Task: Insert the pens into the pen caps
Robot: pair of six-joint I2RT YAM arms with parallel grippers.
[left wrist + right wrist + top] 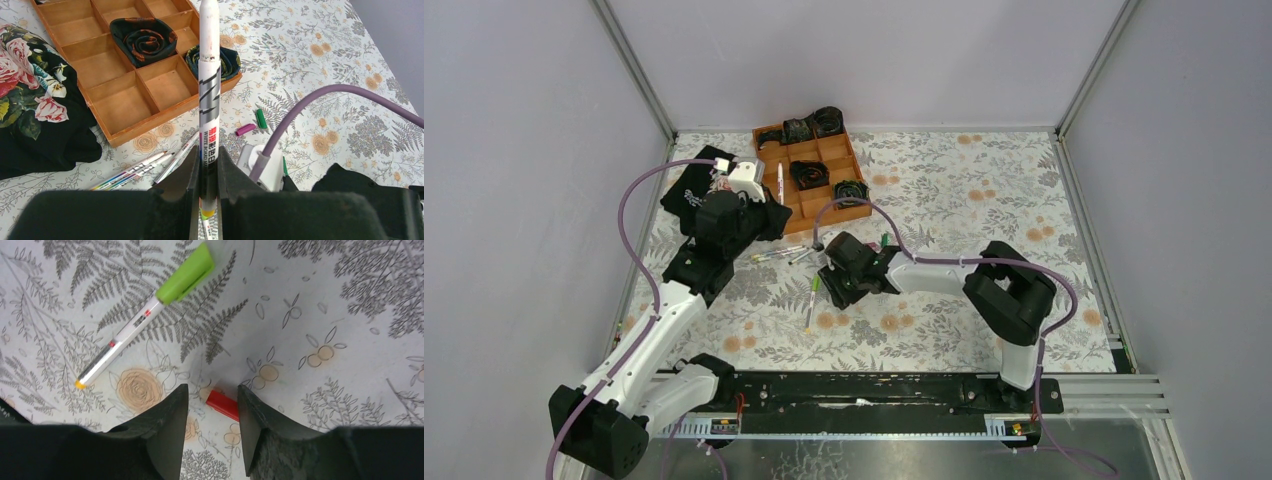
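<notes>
My left gripper [209,152]: pinching a white pen [209,75] tight.
My right gripper [212,397]: fingers apart, down by the tabletop [325,300].
Red cap [222,405]: lying between my right fingers, mid tabletop.
Lime-capped pen [132,335]: lying near the red cap.

Centre pen [209,100] mid-frame, three-pen cluster [132,171] lower left, lime-capped pen [120,340] upper left: five pens seen. Loose: magenta cap [245,130], dark green cap [261,118], red cap [222,405]: three. Black coiled rolls [809,175]: five. Wooden tray [120,107]: one. Floral cloth [30,100]: one.
</notes>
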